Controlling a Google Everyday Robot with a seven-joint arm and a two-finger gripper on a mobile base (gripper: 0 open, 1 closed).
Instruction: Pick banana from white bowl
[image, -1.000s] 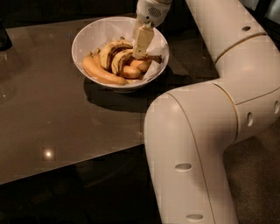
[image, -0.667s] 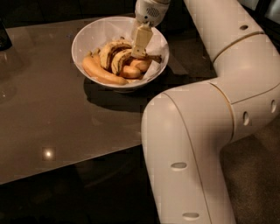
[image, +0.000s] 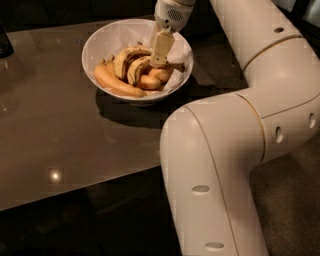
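Observation:
The white bowl (image: 102, 42) stands at the far side of the dark glass table and holds several bananas. The banana (image: 141, 68), curved with brown-black streaks, lies in the middle of the bowl, its long dark stem (image: 175, 65) pointing right. My gripper (image: 159, 61) reaches down from above into the bowl, its tip at this banana's stem end. A stubbier streaked banana (image: 123, 59) lies just to the left. Smooth orange-yellow bananas (image: 116, 82) lie along the front.
My large white arm (image: 225, 150) fills the right and front of the view, its elbow over the table's right edge. A dark object (image: 4, 42) stands at the table's far left edge. The glass tabletop (image: 55, 130) stretches left and forward of the bowl.
Almost nothing has changed. The gripper stays at the same spot in the bowl; the arm's elbow has shifted very slightly left.

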